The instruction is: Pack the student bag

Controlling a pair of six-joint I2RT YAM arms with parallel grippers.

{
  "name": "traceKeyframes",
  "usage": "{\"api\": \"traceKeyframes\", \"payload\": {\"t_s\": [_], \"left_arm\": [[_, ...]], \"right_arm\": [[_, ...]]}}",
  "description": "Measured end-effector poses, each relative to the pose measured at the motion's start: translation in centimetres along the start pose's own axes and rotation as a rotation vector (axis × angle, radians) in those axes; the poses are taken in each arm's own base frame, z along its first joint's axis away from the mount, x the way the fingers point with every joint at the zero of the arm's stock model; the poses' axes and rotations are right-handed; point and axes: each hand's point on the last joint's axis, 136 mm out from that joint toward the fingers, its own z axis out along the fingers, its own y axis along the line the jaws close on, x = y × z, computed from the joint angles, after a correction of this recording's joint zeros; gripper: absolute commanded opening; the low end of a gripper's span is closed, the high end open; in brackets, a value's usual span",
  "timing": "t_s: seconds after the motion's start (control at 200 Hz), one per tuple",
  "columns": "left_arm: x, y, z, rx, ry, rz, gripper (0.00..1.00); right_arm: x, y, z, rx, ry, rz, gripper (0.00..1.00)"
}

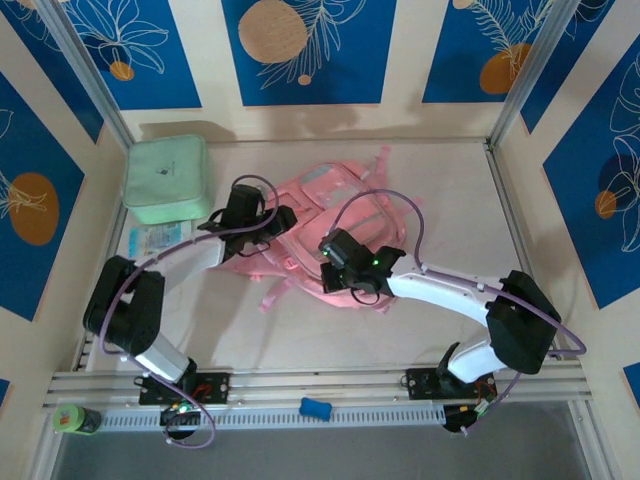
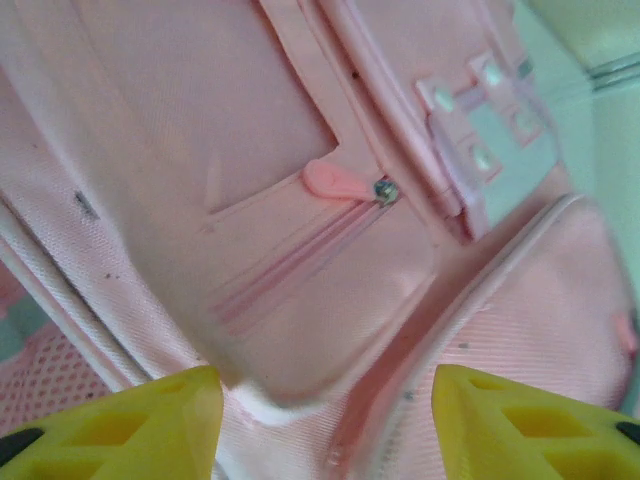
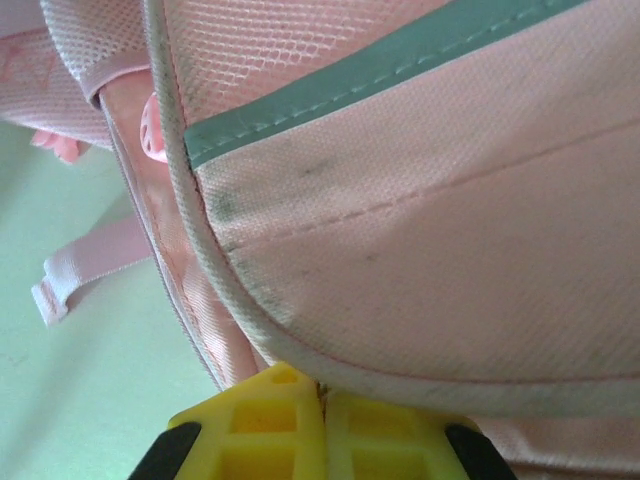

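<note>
The right end effector (image 3: 320,398) is clenched, its yellow fingers (image 3: 270,425) pressed together at the piped rim of the bag (image 1: 310,195), apparently pinching a thin fold of it. The left end effector (image 2: 325,405) is released, jaws wide apart, hovering just over a front pocket. The zip pull (image 2: 335,182) lies about straight ahead of it, at the end of a closed zip.

The bag lies flat on the bench (image 1: 440,200) beneath both end effectors. A mint case (image 1: 168,180) sits beyond the left one, off to its left, not yet packed.

The right-hand pinch looks shallow, so any lift or tug may let the rim slip free. The cloth is soft, and a pull on the zip may drag the whole bag across the bench instead of opening it. The pull is small and lies flat, so the left jaws could close on pocket fabric instead. A loose strap (image 3: 95,265) left of the right end effector could snag.
</note>
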Motion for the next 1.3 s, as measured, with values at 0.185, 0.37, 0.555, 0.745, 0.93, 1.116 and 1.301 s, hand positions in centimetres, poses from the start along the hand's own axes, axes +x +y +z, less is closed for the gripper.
{"api": "traceKeyframes", "payload": {"t_s": [0.185, 0.37, 0.555, 0.745, 0.93, 1.116, 1.301], "left_arm": [[3.0, -2.5, -3.5, 0.094, 0.003, -0.029, 0.56], [7.2, -4.6, -2.9, 0.137, 0.041, -0.087, 0.48], [9.4, -4.3, -1.4, 0.107, 0.029, -0.159, 0.46], [10.1, -4.0, -0.4, 0.063, -0.035, -0.212, 0.40], [10.3, -4.2, -0.3, 0.049, -0.097, -0.259, 0.47], [10.9, -2.5, -0.6, 0.012, -0.131, -0.301, 0.49], [11.2, -2.9, 0.0, 0.018, -0.158, -0.307, 0.46]], "right_arm": [[0.0, 0.1, 0.0, -0.002, -0.001, 0.033, 0.00], [0.0, 0.0, 0.0, 0.001, -0.005, 0.045, 0.00], [-0.1, 0.0, -0.1, 0.003, -0.008, 0.057, 0.00], [-0.1, 0.0, -0.1, 0.009, -0.014, 0.063, 0.00], [0.0, -0.3, -0.1, 0.028, -0.019, 0.074, 0.00], [0.1, -0.3, 0.0, 0.028, -0.017, 0.074, 0.00], [0.2, -0.2, 0.1, 0.027, -0.019, 0.072, 0.00]]}}
